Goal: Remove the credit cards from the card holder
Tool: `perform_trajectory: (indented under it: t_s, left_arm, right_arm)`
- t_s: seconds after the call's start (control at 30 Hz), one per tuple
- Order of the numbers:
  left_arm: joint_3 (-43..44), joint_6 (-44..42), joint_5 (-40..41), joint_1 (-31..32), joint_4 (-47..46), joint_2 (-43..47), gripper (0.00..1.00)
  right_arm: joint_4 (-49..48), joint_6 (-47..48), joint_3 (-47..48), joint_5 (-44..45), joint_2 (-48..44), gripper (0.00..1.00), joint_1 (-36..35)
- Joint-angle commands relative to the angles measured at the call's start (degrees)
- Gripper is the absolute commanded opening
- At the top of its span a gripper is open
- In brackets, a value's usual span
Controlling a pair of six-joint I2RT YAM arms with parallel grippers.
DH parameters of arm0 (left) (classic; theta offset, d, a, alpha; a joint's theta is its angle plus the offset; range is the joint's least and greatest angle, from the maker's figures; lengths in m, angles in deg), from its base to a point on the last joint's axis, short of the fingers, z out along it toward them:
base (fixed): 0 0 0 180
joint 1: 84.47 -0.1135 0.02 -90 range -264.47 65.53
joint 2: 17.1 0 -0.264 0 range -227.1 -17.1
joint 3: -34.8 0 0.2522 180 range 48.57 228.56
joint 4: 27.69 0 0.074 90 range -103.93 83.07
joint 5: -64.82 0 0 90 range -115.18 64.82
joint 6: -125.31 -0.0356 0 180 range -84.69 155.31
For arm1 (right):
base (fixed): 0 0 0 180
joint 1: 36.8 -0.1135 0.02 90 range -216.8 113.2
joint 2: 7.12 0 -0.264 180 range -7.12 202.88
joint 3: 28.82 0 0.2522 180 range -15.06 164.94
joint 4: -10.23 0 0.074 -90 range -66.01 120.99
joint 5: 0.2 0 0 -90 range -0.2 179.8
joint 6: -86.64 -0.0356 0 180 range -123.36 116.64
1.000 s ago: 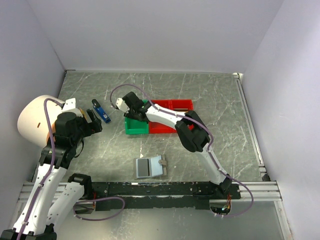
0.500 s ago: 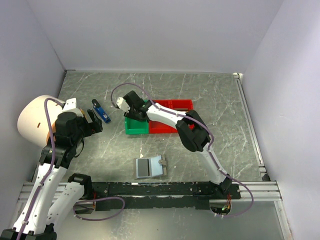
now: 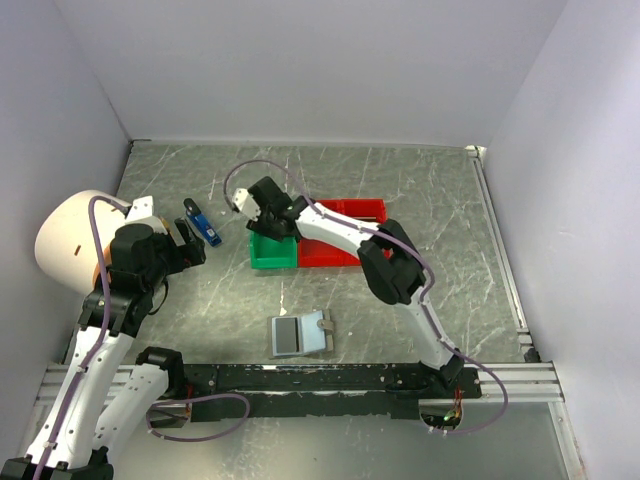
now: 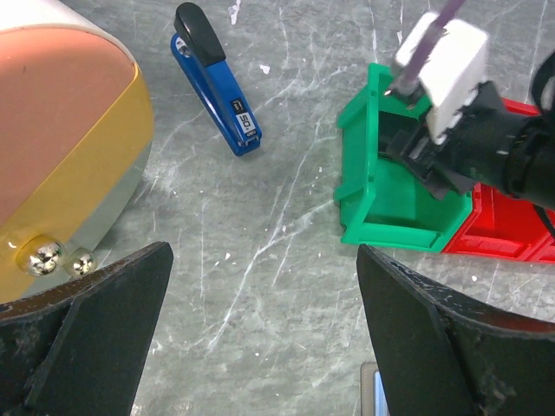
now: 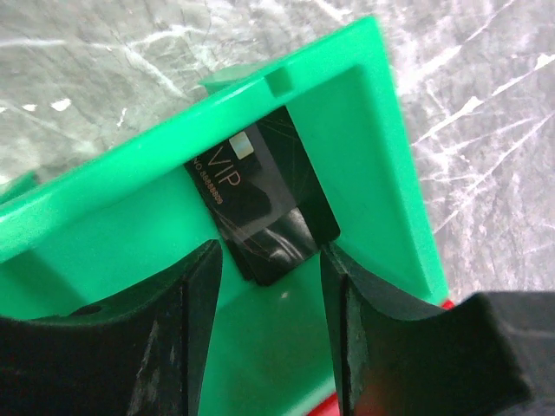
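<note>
Card holder (image 3: pixel 300 335) lies opened flat on the tabletop (image 3: pixel 420 200), close to the near edge, between the two arm bases; its long axis runs left to right, with the dark grey panel to the left and the pale blue panel with a small tab to the right; left end effector (image 4: pixel 260 329) is released, fingers wide apart above the tabletop; right end effector (image 5: pixel 270 260) reaches into the green tray (image 5: pixel 373 130), fingers either side of a black card (image 5: pixel 256 204); whether it clamps that card cannot be told.

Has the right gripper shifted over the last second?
Yes, slightly: in the top view the right gripper has edged upward against the fixed green plastic tray.
</note>
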Motion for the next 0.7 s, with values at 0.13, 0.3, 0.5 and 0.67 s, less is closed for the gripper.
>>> perform_trajectory:
  t_s: [0.13,0.3,0.5,0.67]
  left_arm:
    - [0.0,-1.3,-3.5,-0.4,-1.9,-0.3,0.99]
    - [0.0,-1.7,-5.1,-0.4,-2.4,-1.0,1.00]
    - [-0.6,-1.7,-7.0,-0.4,-3.2,-1.6,1.00]
    - [-0.7,-1.1,-5.8,-0.4,-2.9,-3.9,0.99]
  right_arm:
    - [-11.5,-19.8,-14.2,1.4,-23.1,0.51,0.2]
    - [-14.6,-37.8,-29.2,4.1,-37.2,0.54,0.4]
    - [-19.5,-56.0,-44.6,-0.3,-48.7,0.55,0.4]
    - [-18.5,-69.9,-49.5,-4.6,-51.7,0.54,0.3]
